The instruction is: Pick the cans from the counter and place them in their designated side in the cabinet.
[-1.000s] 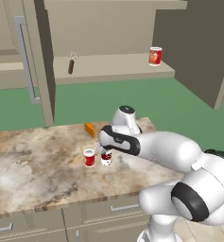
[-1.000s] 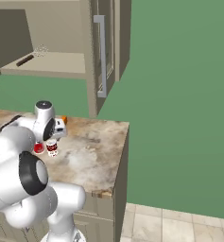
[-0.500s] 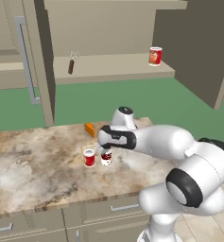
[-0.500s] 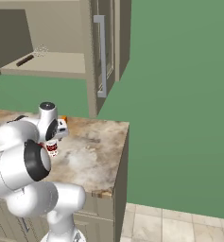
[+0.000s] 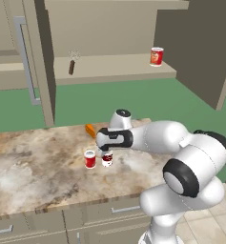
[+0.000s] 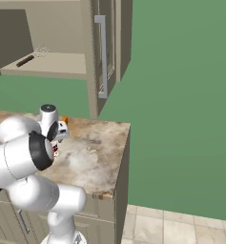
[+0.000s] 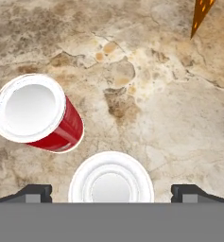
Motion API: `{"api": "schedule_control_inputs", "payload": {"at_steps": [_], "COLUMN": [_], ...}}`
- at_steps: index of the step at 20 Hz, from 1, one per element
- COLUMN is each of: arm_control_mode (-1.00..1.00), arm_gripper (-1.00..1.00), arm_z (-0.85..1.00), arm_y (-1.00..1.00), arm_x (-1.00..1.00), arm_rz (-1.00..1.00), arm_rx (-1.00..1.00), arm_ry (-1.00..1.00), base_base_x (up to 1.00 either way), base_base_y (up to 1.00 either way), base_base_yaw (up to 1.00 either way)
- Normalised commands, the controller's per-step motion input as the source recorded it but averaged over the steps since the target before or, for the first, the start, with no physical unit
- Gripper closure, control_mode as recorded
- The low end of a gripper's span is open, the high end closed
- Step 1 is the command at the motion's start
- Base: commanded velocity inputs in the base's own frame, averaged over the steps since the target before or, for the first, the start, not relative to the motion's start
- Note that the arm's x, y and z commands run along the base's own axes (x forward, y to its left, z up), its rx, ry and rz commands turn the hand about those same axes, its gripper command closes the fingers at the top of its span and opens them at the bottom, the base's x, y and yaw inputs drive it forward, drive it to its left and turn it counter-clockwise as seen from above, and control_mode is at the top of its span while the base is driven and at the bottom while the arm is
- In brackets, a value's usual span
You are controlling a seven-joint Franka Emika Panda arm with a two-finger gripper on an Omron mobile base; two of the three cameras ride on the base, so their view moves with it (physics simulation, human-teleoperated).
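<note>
Your hand (image 7: 111,193) hangs wide open right over the maroon can (image 5: 107,158) on the counter (image 5: 33,167) beside the red can (image 5: 89,159); it looks light, stiff, probably slick, so pinch mid-wall.

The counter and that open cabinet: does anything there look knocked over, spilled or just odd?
Nothing is spilled or tipped. The red can and the dark labelled can stand upright on the counter. One oddity: a whisk-like utensil lies on the cabinet shelf, well apart from the orange-red can.
</note>
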Motion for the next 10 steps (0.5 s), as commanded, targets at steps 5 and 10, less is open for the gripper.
{"api": "schedule_control_inputs", "payload": {"at_steps": [5,10], "arm_control_mode": [-1.00,-1.00], "arm_gripper": [-1.00,-1.00], "arm_z": [-0.11,-0.15], "arm_y": [0.00,0.02], "arm_x": [0.09,0.08], "arm_rz": [0.04,0.04], "arm_rx": [-0.01,-0.01], "arm_ry": [0.00,0.00], "base_base_x": [0.00,0.00], "base_base_y": [0.00,0.00], "base_base_yaw": [0.00,0.00]}}
